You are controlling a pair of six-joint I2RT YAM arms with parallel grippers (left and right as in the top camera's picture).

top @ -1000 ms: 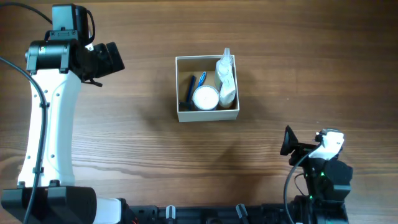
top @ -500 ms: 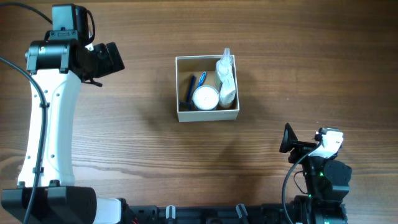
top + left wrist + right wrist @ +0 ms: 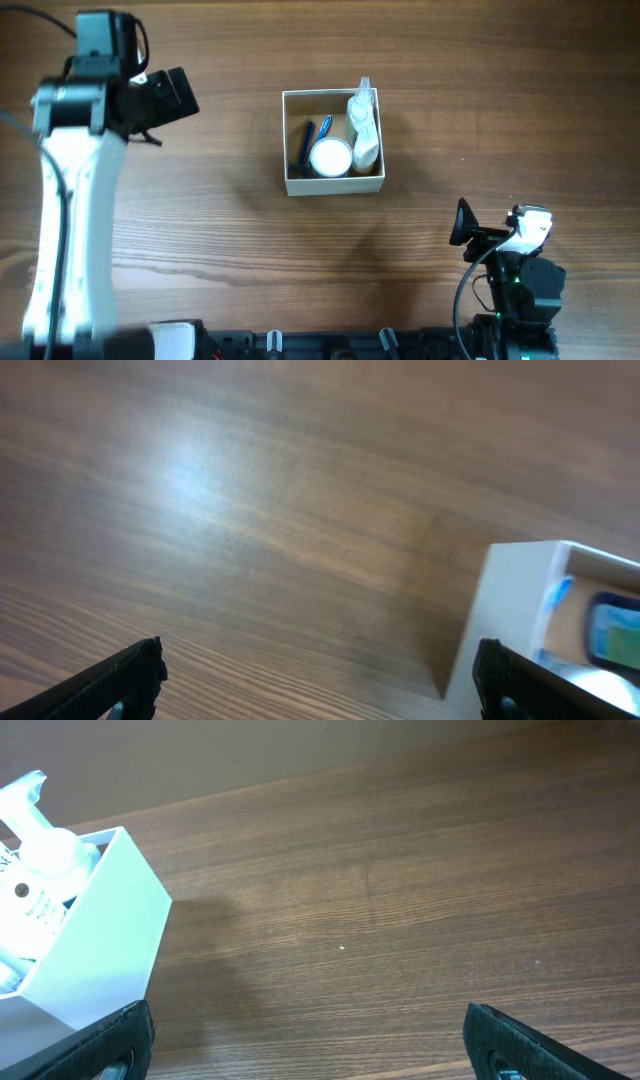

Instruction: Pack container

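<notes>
The container (image 3: pixel 334 186) is a square white-walled box with a tan inside, at the table's middle. It holds a white bottle (image 3: pixel 364 128), a round white-lidded tub (image 3: pixel 330 157) and blue items (image 3: pixel 322 128). My left gripper (image 3: pixel 170 97) is far left of it, open and empty; the left wrist view shows its fingertips (image 3: pixel 318 680) wide apart over bare wood, with the container's corner (image 3: pixel 510 610) at the right. My right gripper (image 3: pixel 463 228) is low at the right, open and empty; its fingertips (image 3: pixel 310 1040) span bare wood, with the container (image 3: pixel 95 945) at the left.
The tabletop (image 3: pixel 230 230) is brown wood grain. The left arm's white body (image 3: pixel 70 200) runs down the left side. The right arm's base (image 3: pixel 520 280) sits at the front right edge.
The left arm has shifted slightly and its lower part looks blurred. The right arm and the container's contents have not moved.
</notes>
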